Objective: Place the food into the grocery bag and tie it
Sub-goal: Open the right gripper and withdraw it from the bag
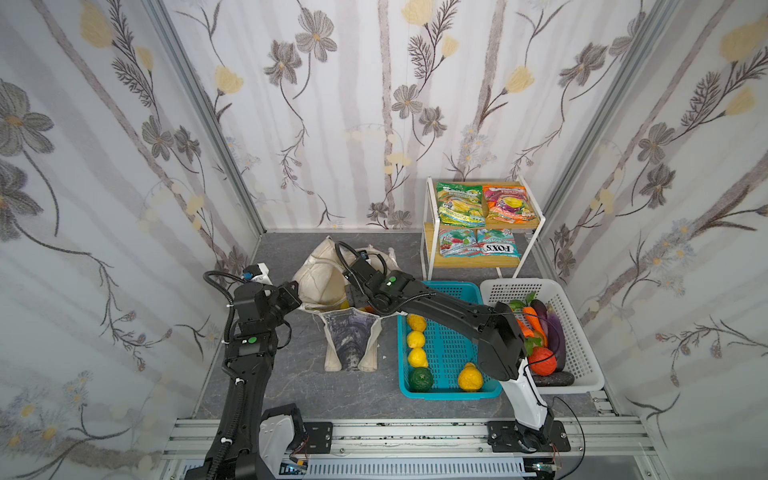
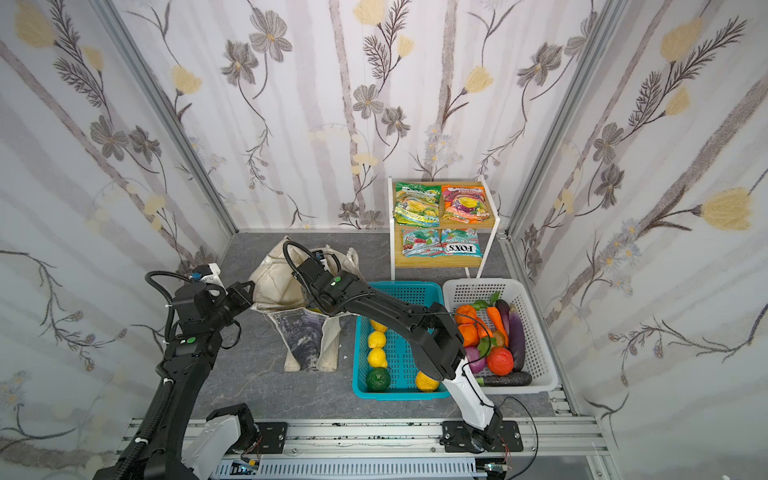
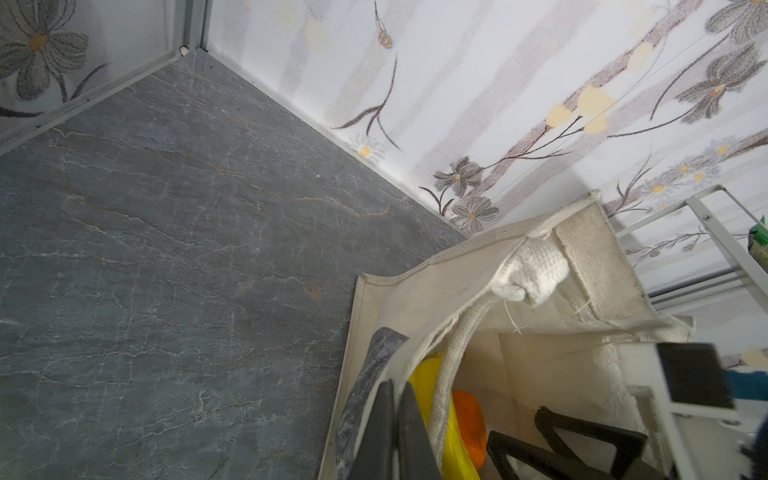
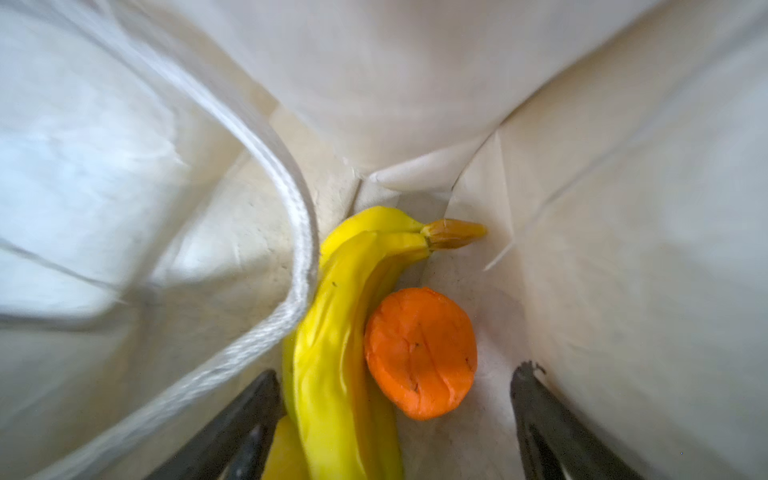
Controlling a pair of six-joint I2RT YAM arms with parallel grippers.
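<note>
The cream grocery bag (image 1: 320, 278) (image 2: 272, 282) stands open at the middle back, its dark print panel (image 1: 351, 336) hanging forward. My left gripper (image 3: 397, 384) is shut on the bag's left rim and holds the mouth open. My right gripper (image 4: 395, 370) is inside the bag, its jaws wide apart and gripping nothing. A yellow banana bunch (image 4: 332, 332) (image 3: 424, 374) and an orange (image 4: 419, 353) (image 3: 469, 419) lie loose on the bag's bottom, just past the fingertips. A cream strap handle (image 4: 299, 249) hangs into the bag beside the bananas.
A teal basket (image 1: 440, 286) holds several yellow fruits (image 1: 415, 338) and a green one (image 1: 422, 378). A white basket (image 1: 577, 332) to its right holds vegetables. Several candy packets (image 1: 459, 203) lie on the white-framed shelf (image 1: 428, 232) at the back right.
</note>
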